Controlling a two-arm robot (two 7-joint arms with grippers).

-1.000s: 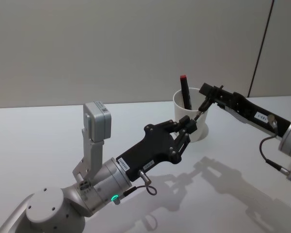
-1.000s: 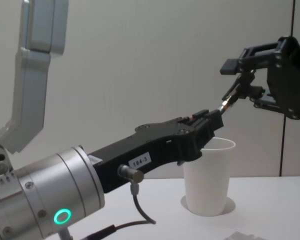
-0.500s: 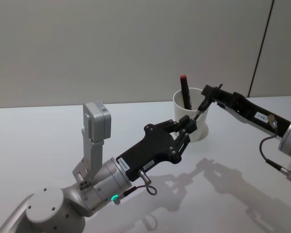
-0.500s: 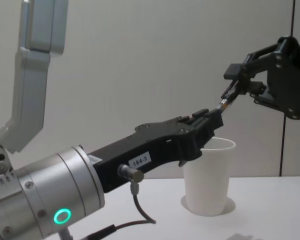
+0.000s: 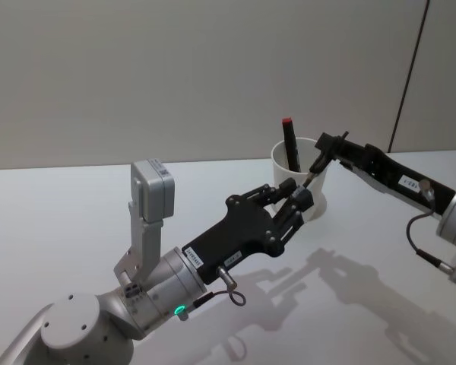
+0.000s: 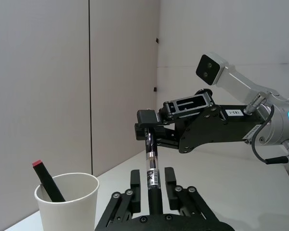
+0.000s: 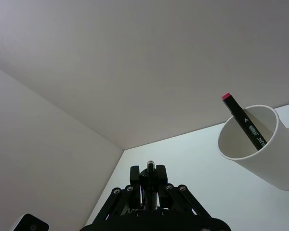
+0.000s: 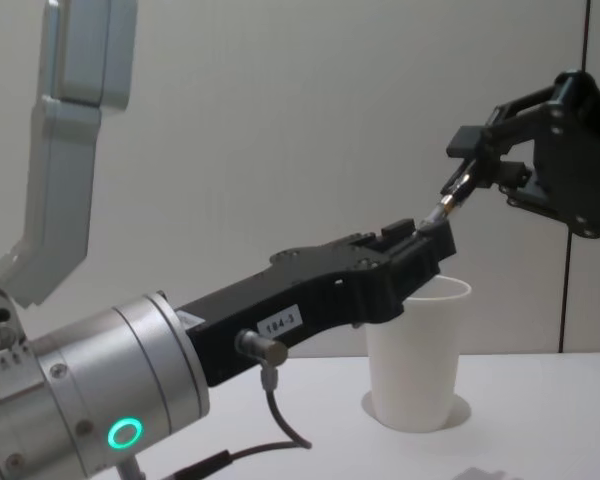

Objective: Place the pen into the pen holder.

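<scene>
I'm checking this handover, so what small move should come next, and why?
Probably draw the left gripper back from the pen. Its fingers stand apart on either side of the pen, while the right gripper is shut on the pen's far end, so the right arm can carry it to the cup.

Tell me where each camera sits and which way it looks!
Head: up high, looking down at the table; both arms show, left pincer and right pincer meeting at the pen.
Chest: lower, looking across; the left arm shows large.
Left wrist: behind the left pincer, looking along the pen to the right pincer.
Right wrist: behind the right pincer, looking past its fingers toward the wall.
Shared: all four show the pen holder.
</scene>
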